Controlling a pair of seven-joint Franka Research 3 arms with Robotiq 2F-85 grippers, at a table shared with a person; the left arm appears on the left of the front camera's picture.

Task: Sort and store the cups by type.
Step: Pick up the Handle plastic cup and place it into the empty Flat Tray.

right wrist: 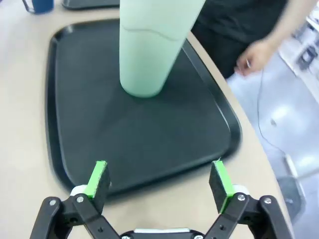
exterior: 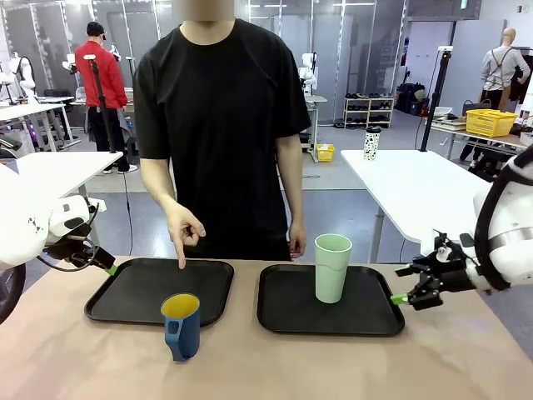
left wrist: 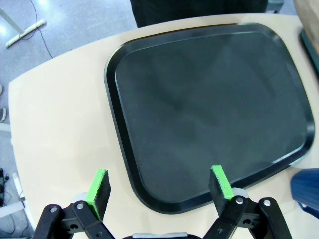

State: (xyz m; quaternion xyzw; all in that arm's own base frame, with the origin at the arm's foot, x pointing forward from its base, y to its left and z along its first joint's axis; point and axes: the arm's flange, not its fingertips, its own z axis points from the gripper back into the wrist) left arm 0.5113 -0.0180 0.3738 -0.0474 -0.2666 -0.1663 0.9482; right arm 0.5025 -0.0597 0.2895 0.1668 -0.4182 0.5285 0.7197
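A tall pale mint-green tumbler (exterior: pixel 332 267) stands upright on the right black tray (exterior: pixel 287 308). The dark blue mug (exterior: pixel 181 327), yellow inside, rests on the bare table just in front of the left black tray (exterior: pixel 137 292). My left gripper (exterior: pixel 110 268) hovers at that tray's left edge, open and holding nothing. In the left wrist view the left gripper (left wrist: pixel 159 181) spans the tray's (left wrist: pixel 209 109) near rim. My right gripper (exterior: pixel 401 297) is open at the right tray's right edge. In the right wrist view the right gripper (right wrist: pixel 159 174) faces the tumbler (right wrist: pixel 154 45).
A person stands at the far side, one hand (exterior: pixel 183 227) pointing a finger down at the left tray's far edge, the other hand (right wrist: pixel 255 57) hanging beside the right tray. A small white spotted cup (exterior: pixel 371 142) stands on a far table.
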